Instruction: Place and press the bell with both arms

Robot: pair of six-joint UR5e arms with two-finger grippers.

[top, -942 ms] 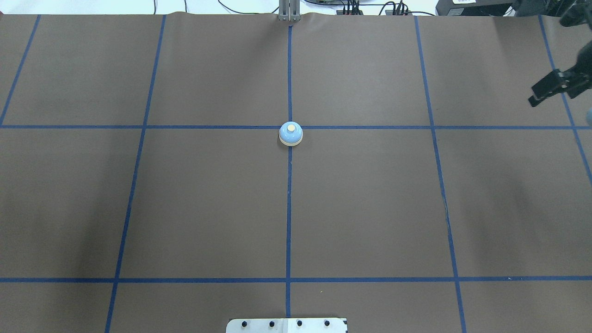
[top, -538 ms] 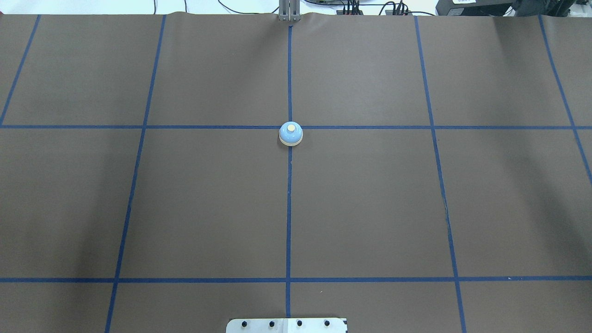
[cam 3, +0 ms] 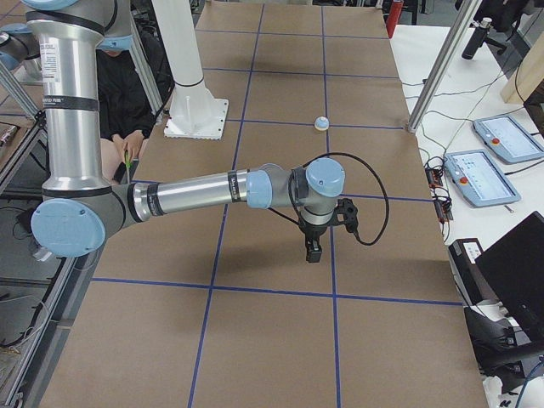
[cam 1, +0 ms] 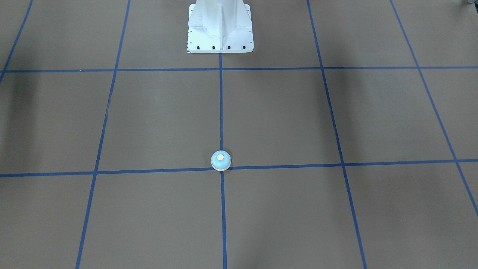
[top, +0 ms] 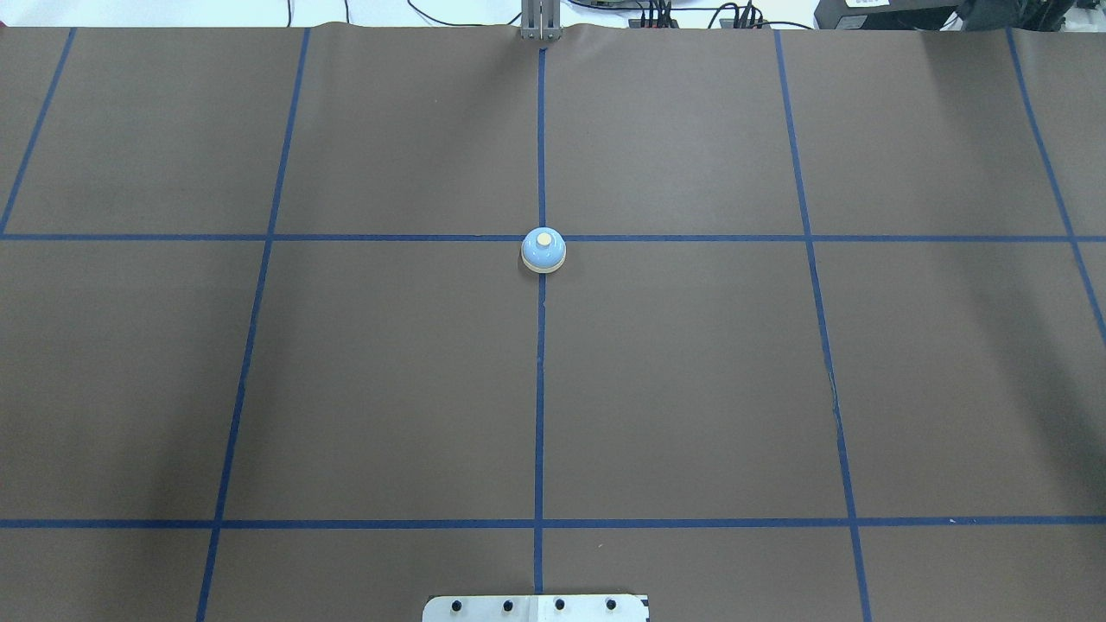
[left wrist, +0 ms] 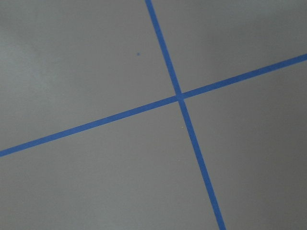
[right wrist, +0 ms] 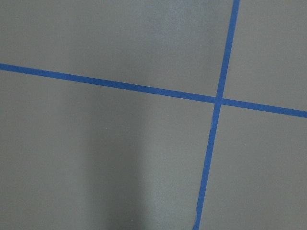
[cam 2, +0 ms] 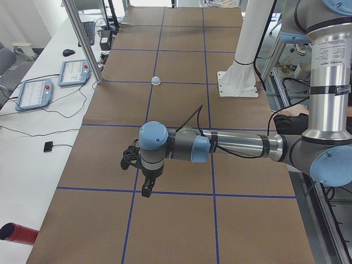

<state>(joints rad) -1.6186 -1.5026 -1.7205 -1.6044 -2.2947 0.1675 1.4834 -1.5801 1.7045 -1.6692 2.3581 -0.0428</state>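
The bell (top: 543,250) was seen upright on the bench (top: 691,389), at a crossing of blue tape lines (top: 389,237), so placing was judged done; pressing could not be confirmed. The left end effector (cam 2: 147,190) and right end effector (cam 3: 313,252) were held well apart from it, and whether they were released or clenched could not be told.
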